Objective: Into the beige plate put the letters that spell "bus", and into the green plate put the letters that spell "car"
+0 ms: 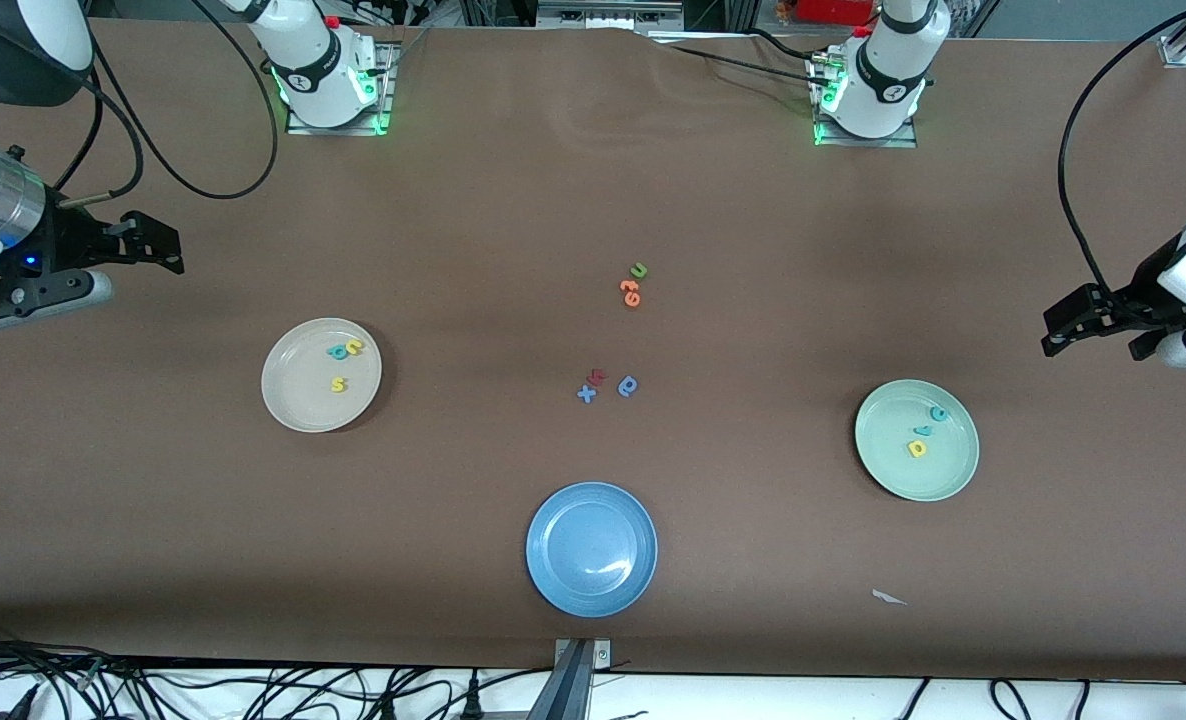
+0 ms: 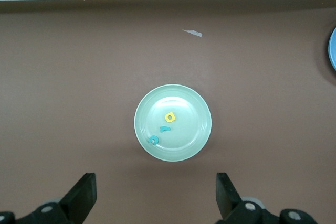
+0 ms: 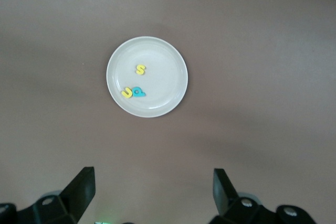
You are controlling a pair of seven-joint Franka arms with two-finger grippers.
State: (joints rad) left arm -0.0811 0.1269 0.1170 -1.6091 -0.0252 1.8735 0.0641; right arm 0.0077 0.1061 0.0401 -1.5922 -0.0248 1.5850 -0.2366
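Both sets of jaws stand spread wide and hold nothing: my left gripper (image 1: 1093, 325) hangs over bare table at the left arm's end, above and short of the green plate (image 1: 961, 475), and my right gripper (image 1: 148, 245) hangs over bare table at the right arm's end, near the beige plate (image 1: 288, 410). I read my left arm as pulled back and waiting and my right arm as still moving back, since each wrist camera looks straight down on its own plate with nothing between the fingers.

I see the teal b (image 3: 138, 92) touching the yellow u (image 3: 126, 93) in the beige plate, with the yellow s (image 3: 140, 69) apart from them. I judge "bus" done. These letters lie flat; the b's stem seems to run toward the u, though I cannot be sure.

I see the teal c (image 2: 153, 140), the small teal r (image 2: 165, 128) and the yellow a (image 2: 170, 116) in the green plate, flat, strung in a slanted row. "Car" looks done too.

Leftover letters (image 1: 608, 385) and the blue plate (image 1: 553, 585) sit mid-table, rightly untouched
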